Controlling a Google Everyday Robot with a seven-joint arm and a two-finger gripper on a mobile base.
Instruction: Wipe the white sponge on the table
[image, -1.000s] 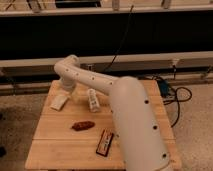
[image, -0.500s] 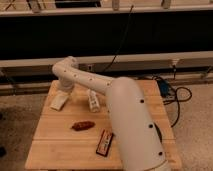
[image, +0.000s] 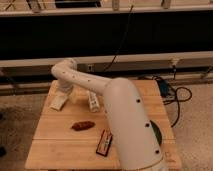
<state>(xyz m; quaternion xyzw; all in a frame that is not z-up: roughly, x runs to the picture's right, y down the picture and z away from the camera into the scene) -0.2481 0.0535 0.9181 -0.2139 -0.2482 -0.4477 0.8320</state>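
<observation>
- The arm (image: 125, 117) rises from the near right, bends above the far-left corner and drops down.
- The gripper (image: 64, 93) sits low over that corner, jaws spread, pinching nothing.
- The sponge (image: 57, 104) lies flat on the table (image: 55, 147) at the far-left corner, right at the gripper; I can't tell if they touch.
- A white bottle (image: 93, 100) is just to the right.
- A brown item (image: 82, 125) lies mid-table, and a dark packet (image: 104, 142) lies nearer the front.

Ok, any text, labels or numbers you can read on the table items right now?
Label on the white bottle: too blurred to read.
Markings on the dark packet: too blurred to read.
No text seen on the white sponge, the pincer down at it, the brown item or the table.
</observation>
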